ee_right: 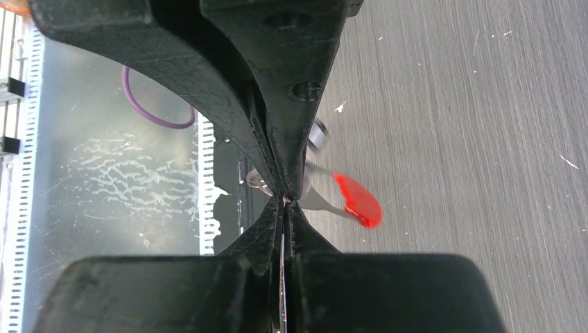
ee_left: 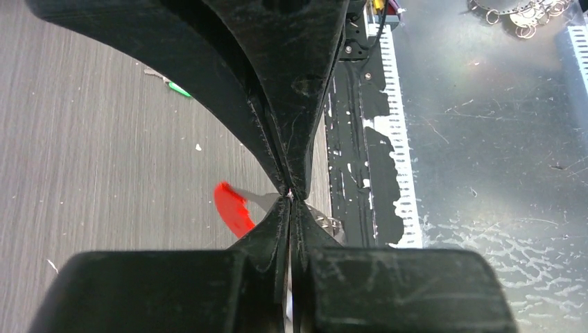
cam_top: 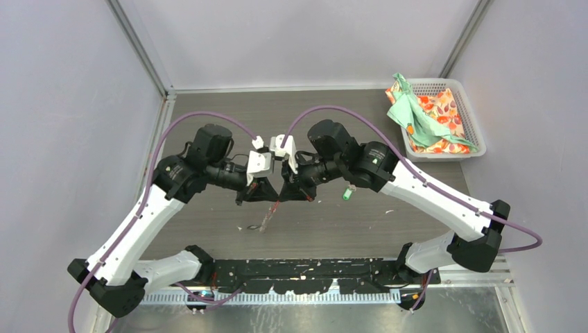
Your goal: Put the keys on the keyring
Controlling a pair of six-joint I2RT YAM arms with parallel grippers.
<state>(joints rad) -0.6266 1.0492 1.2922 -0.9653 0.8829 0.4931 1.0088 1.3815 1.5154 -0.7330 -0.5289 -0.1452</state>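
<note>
Left claw (ee_left: 290,205) and right claw (ee_right: 284,206) meet tip to tip over the bench (cam_top: 360,229), both pinched tight on the keyring (ee_right: 320,202), red tab (ee_left: 232,208) hanging below. Green-tagged key (cam_top: 347,194) lies on bench, near right arm.

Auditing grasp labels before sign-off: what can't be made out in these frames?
Keyring pinch spot: wrist views, hidden inside shut left gripper and right gripper.
Black-tag key: top view, only a dark speck, too small to confirm.
Any key threaded yet: too small from top, fingers block wrist views.
</note>
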